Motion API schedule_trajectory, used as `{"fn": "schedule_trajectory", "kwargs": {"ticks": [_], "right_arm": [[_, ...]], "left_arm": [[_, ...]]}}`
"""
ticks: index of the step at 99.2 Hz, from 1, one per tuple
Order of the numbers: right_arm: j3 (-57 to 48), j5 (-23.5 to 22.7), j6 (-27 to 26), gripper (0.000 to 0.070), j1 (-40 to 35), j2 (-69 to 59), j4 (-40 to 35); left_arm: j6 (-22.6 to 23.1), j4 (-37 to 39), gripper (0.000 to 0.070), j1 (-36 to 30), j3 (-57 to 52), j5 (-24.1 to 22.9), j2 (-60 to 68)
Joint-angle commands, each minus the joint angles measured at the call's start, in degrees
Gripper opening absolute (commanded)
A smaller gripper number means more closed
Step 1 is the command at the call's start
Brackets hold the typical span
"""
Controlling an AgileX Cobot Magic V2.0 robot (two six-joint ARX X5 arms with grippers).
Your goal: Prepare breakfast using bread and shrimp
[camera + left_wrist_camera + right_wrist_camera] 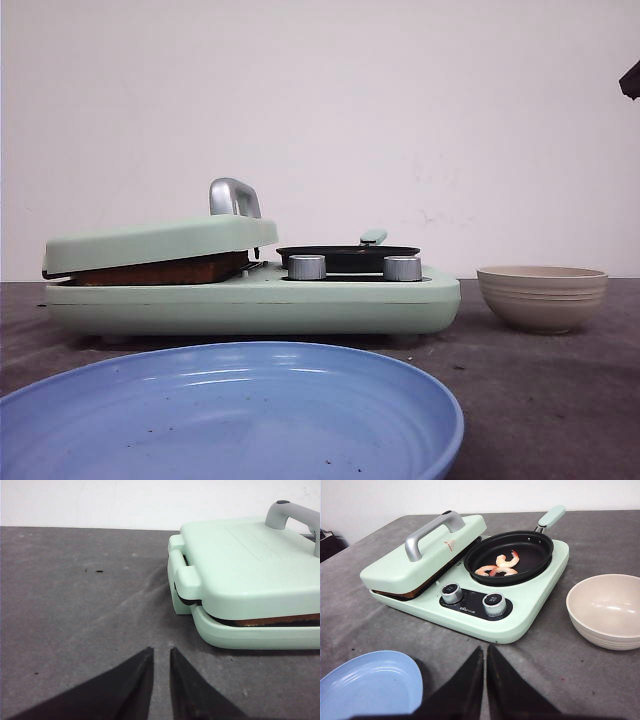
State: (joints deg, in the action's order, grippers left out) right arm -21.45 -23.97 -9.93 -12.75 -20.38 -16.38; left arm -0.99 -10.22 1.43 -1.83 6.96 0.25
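Bread (pixel 165 270) sits clamped inside the mint-green breakfast maker (pixel 250 300), under its hinged press lid (pixel 160 243); only a brown crust edge shows in the gap between lid and base, seen from front and left wrist cam (pixel 280 621). Can't tell how many slices are in there. Lid carries a silver-grey handle (pixel 427 532) on top and rests slightly tilted on the bread.

Shrimp (pixel 499 566): about 3 pinkish-orange curled pcs lying in the small black frying pan (pixel 520 555) on the right half of the appliance, next to the press. Pan has a mint handle (pixel 551 516) pointing away from the robot. 2 silver knobs (pixel 472 599) on the front edge, below the pan.

Beige ribbed bowl (pixel 542 297) stands on the grey tabletop (pixel 540 400) just right of the appliance, not touching it. Blue plate (pixel 225 415) is nearest the robot, in front of the appliance.

Left gripper (pixel 161 652): fingers nearly together w/ a narrow gap, nothing between them, hovering over the table beside the hinge end of the press. Right gripper (pixel 485 652): fingers pressed almost closed, holding nothing, above the table in front of the knobs, between plate and bowl.
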Motion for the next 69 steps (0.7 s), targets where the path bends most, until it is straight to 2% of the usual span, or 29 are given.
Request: {"fn": "schedule_trajectory", "kwargs": {"ticks": [1, 47, 54, 59, 69], "right_arm": [[-0.26, 0.0, -0.55, 0.0, -0.24, -0.07, 0.79], [-0.26, 0.09, -0.46, 0.0, -0.24, 1.11, 0.26], [-0.04, 0.33, 1.92, 0.0, -0.24, 2.58, -0.35], [0.59, 2.84, 3.58, 0.0, -0.24, 4.22, 0.72], [4.81, 13.22, 8.94, 0.0, -0.04, 7.06, 9.01]], "left_arm": [[-0.11, -0.11, 0.0, -0.04, 1.03, 0.33, 0.0], [-0.11, -0.11, 0.0, -0.02, 1.03, 0.33, 0.0], [-0.11, -0.11, 0.0, -0.02, 1.03, 0.33, 0.0], [-0.11, -0.11, 0.0, -0.02, 1.03, 0.33, 0.0], [-0.11, -0.11, 0.0, -0.02, 1.03, 0.33, 0.0]]}}
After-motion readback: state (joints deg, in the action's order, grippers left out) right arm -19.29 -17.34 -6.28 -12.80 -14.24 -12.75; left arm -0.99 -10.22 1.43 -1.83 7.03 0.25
